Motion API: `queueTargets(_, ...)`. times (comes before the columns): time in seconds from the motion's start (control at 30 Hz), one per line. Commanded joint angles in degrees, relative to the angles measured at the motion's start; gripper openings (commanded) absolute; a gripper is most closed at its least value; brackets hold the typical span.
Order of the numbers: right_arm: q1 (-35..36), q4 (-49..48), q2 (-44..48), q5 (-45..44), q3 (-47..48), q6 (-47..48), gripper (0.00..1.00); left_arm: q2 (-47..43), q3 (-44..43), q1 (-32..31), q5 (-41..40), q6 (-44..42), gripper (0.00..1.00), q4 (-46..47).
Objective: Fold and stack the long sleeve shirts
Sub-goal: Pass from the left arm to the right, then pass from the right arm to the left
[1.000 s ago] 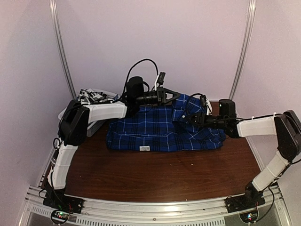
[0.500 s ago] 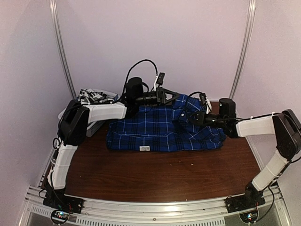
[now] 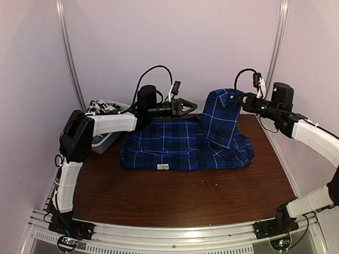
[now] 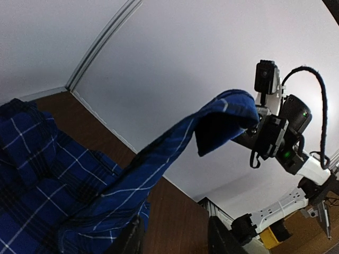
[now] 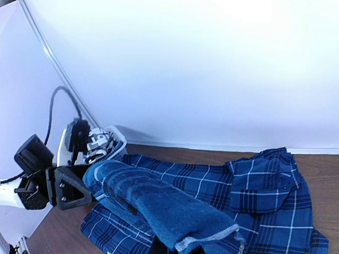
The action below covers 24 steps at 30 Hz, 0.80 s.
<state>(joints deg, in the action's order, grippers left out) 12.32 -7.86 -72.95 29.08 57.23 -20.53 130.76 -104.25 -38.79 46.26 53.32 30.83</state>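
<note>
A royal blue and navy plaid long sleeve shirt (image 3: 175, 147) lies spread across the back of the brown table (image 3: 180, 196). Its right part (image 3: 221, 117) is pulled up off the table. My right gripper (image 3: 246, 101) is shut on the top edge of that raised cloth (image 5: 169, 211), high above the table's back right. My left gripper (image 3: 186, 107) hovers over the shirt's back edge, open, and its fingers (image 4: 132, 239) hold nothing. The raised cloth (image 4: 175, 143) stretches past it toward the right arm. A black-and-white shirt (image 3: 100, 108) sits bunched in the basket.
A white mesh basket (image 3: 104, 138) stands at the table's back left corner, close behind the left arm's elbow. The back wall runs just behind the shirt. Bare brown tabletop (image 3: 180, 196) lies in front of the shirt.
My right gripper shut on the blue shirt's right part and lifted it up and back to the right. My left gripper opened and let go of the cloth.
</note>
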Motion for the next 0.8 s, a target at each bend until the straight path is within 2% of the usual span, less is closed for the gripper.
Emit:
queueTargets(0.0, -1.4, 9.4, -1.1, -5.8, 6.1, 1.3, 0.00, -7.8, 4.6, 1.2, -3.5, -8.2, 0.49, -3.5)
queueTargets(0.1, -2.1, 11.0, -2.6, -6.1, 9.6, 0.8, 0.00, -11.9, 11.1, 1.9, -6.2, -11.5, 0.56, -4.6)
queueTargets(0.23, -2.3, 11.2, -5.6, -5.2, 14.6, 0.8, 0.00, -17.4, 20.0, 2.0, -12.4, -17.5, 0.58, -9.8)
queueTargets(0.43, -2.3, 13.6, -12.3, -3.6, 24.1, 1.9, 0.00, -26.2, 35.6, 1.8, -28.1, -25.3, 0.59, -17.0)
queueTargets(0.6, -2.3, 17.9, -16.6, -5.9, 30.1, 3.3, 0.00, -28.6, 43.4, 1.8, -40.3, -27.6, 0.59, -21.3)
queueTargets(0.77, -2.3, 20.6, -18.1, -7.9, 32.4, 4.3, 0.00, -28.6, 49.5, 1.8, -47.5, -25.9, 0.59, -21.1)
